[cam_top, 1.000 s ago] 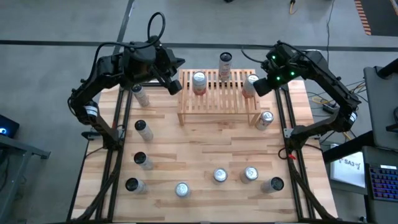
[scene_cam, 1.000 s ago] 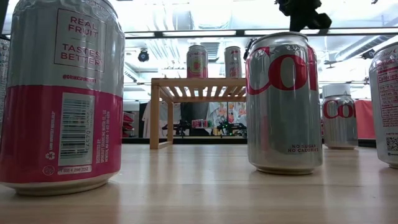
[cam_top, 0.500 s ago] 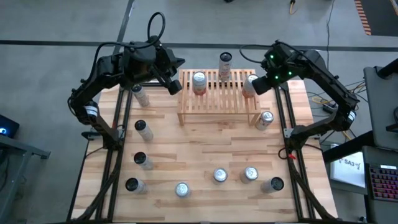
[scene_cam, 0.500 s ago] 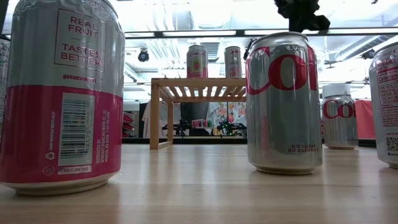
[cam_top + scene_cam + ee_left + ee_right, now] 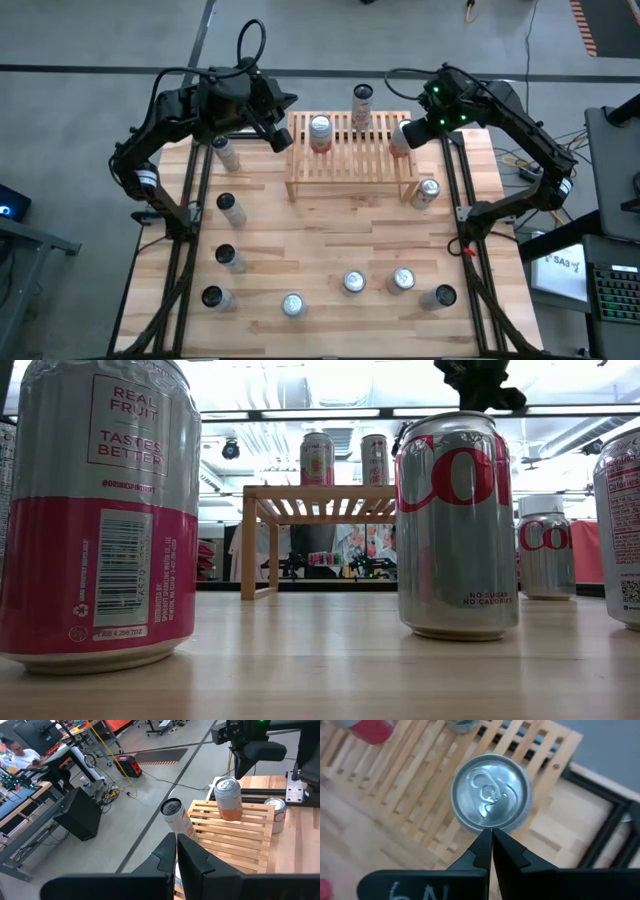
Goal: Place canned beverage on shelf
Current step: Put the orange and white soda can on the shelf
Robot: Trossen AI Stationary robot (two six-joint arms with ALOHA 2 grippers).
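Note:
The shelf (image 5: pixel 352 150), a low rack of light wood slats, stands at the table's far middle. Three cans stand upright on it: one near its left end (image 5: pixel 320 130), one at its far edge (image 5: pixel 361 100) and one at its right end (image 5: pixel 398 142). My right gripper (image 5: pixel 412 128) hangs shut above that right-end can (image 5: pixel 491 790), pointing down, its tips (image 5: pixel 490 832) over the near rim. The low view shows the gripper (image 5: pixel 478 385) well above shelf height. My left gripper (image 5: pixel 284 138) hovers shut off the shelf's left end (image 5: pixel 176 845).
Several more cans stand on the table: a column along the left side (image 5: pixel 230 208), a row near the front edge (image 5: pixel 353 282), one right of the shelf (image 5: pixel 428 190). Bare wood lies between shelf and front row. A person sits at a desk beyond the table (image 5: pixel 20 755).
My right gripper has tipped a little and shifted slightly toward the table's left, staying shut above the can at the shelf's right end. The cans have not moved.

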